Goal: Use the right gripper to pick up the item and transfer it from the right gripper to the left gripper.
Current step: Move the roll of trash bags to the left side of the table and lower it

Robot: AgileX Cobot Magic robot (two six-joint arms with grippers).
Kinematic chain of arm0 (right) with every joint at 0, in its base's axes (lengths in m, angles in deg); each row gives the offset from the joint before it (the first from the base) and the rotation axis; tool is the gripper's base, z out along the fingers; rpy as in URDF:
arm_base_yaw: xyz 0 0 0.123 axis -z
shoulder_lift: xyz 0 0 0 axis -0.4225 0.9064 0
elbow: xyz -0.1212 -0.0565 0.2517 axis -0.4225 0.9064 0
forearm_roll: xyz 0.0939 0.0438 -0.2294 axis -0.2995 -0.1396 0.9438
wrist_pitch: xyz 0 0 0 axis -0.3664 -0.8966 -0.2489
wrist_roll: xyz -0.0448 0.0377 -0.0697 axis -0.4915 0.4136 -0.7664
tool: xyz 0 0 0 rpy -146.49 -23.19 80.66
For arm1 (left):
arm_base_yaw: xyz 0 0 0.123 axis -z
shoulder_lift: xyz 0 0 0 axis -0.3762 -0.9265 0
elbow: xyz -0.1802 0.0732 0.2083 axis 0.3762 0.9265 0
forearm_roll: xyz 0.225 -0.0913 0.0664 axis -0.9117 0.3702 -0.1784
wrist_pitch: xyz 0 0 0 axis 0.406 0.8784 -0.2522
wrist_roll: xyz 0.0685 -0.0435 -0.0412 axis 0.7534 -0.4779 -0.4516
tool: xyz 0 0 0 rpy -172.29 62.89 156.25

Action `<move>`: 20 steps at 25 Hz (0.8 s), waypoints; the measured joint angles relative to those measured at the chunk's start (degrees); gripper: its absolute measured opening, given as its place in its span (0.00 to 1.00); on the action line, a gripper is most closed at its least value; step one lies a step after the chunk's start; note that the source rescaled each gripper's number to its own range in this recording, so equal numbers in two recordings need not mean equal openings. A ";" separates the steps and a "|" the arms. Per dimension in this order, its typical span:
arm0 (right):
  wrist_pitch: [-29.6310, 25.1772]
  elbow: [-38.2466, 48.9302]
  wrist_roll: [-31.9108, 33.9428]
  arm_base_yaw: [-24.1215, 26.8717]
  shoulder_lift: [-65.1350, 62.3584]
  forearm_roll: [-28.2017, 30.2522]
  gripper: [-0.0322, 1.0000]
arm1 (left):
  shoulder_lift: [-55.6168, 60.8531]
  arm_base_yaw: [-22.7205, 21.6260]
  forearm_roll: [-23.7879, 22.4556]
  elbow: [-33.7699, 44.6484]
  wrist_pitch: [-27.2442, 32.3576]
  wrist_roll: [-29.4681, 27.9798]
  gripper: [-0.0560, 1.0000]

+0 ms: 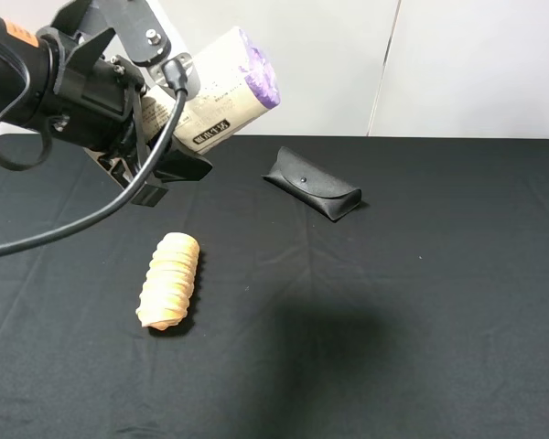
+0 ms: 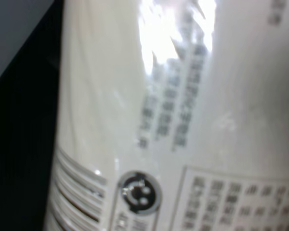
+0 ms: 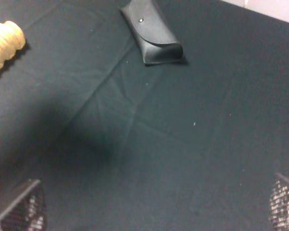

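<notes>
The item [image 1: 231,80], a cream-labelled roll with dark print and a purple end, is held high above the table's back left. My left gripper [image 1: 165,105] is shut on it, with the purple end sticking out to the right. In the left wrist view the item's label [image 2: 192,120] fills the picture and hides the fingers. My right gripper [image 3: 151,207] is open and empty above the black cloth. Only its two mesh-padded fingertips [image 3: 21,209] show, far apart. The right gripper is out of the exterior high view.
A tan ridged spiral piece [image 1: 169,280] lies on the black table [image 1: 421,302] at the left middle; it also shows in the right wrist view [image 3: 5,41]. A black glasses case [image 1: 312,183] lies near the back centre, also in the right wrist view [image 3: 151,33].
</notes>
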 joint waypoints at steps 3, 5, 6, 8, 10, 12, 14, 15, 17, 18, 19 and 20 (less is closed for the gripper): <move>0.54 2.67 0.06 0.00 -3.54 -0.01 0.99 | 0.00 0.00 0.00 0.00 0.00 0.00 0.08; 2.22 2.87 0.61 0.00 -3.90 -0.01 0.99 | 0.00 0.00 0.00 0.00 0.00 0.00 0.08; 2.96 3.26 0.89 0.00 -3.90 -0.01 0.99 | 0.00 0.00 0.00 0.00 0.00 0.00 0.08; 4.33 4.17 1.29 0.00 -3.94 -0.01 0.99 | 0.00 0.00 0.00 0.00 0.00 0.00 0.08; 5.19 4.83 1.49 0.00 -3.96 -0.01 0.99 | 0.00 0.00 0.00 0.00 0.00 0.00 0.08; 5.61 5.05 1.55 0.00 -3.96 -0.01 0.99 | 0.00 0.00 0.00 0.00 0.00 0.00 0.08; 5.66 5.05 1.62 0.00 -3.96 -0.01 0.99 | 0.00 0.00 0.00 0.00 0.00 0.00 0.08; 5.66 5.05 1.66 0.00 -3.96 -0.01 0.99 | 0.00 0.00 0.00 0.00 0.00 0.00 0.08; 5.71 5.05 1.66 0.00 -3.96 -0.01 0.99 | 0.00 0.00 0.00 0.00 0.00 0.00 0.08; 5.76 5.05 1.66 0.00 -3.96 -0.01 0.99 | 0.00 0.00 0.00 0.00 0.00 0.00 0.08; 5.76 5.05 1.66 0.00 -3.96 -0.01 0.99 | 0.00 0.00 0.00 0.00 0.00 0.00 0.08; 5.76 5.05 1.66 0.00 -3.96 -0.01 0.99 | 0.00 0.00 0.00 0.00 0.00 0.00 0.08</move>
